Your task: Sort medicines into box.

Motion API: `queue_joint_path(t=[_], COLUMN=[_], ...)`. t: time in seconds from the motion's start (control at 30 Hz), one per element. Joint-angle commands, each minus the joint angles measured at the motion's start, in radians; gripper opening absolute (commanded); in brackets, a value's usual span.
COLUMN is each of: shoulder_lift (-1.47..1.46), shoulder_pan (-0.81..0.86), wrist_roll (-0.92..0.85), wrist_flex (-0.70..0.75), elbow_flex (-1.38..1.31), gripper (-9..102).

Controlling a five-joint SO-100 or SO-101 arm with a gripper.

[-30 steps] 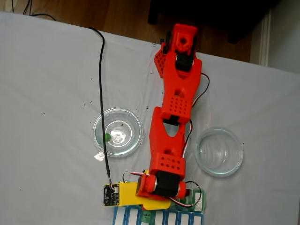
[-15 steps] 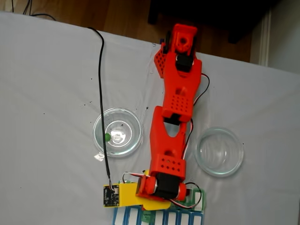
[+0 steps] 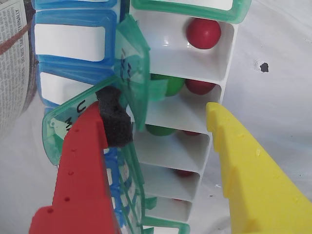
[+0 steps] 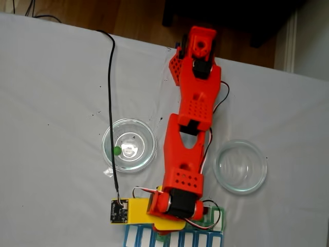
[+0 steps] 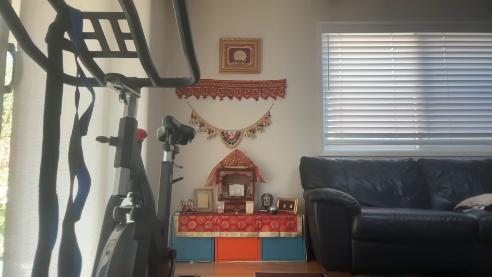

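The gripper (image 3: 163, 122) hangs spread and empty above the pill box (image 3: 214, 73), jaws straddling its white compartments. Red and green pills (image 3: 203, 32) occupy several compartments; one green pill (image 4: 117, 150) remains in the glass dish (image 4: 146, 131).

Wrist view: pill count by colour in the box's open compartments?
Red pills: 4; the lower two are slivers behind dividers.
Green pills: 2
Total: 6 in the box. The lowest compartment is too hidden to count.
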Motion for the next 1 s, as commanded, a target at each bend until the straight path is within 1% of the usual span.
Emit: queue_joint_path(t=[0.0,0.1,0.23,0.27,0.47,0.67,0.9,0.97], shoulder_lift=[0.178,0.202,0.284,0.307,0.468,0.67,0.729,0.755], shoulder_pan=[0.011,0.014,0.026,0.031,0.081,0.137,0.258,0.291], wrist_roll=[-0.002,-0.021,-0.074,-0.086,-0.193,-0.348,-0.456,-0.509], wrist_flex=[0.034,0.034,0.034,0.034,0.034,0.034,0.034,0.002], elbow_flex=[-0.009,0.02,0.135,0.163,0.357,0.653,0.753,0.805], gripper=[27,21,4,1,1,1,1,1])
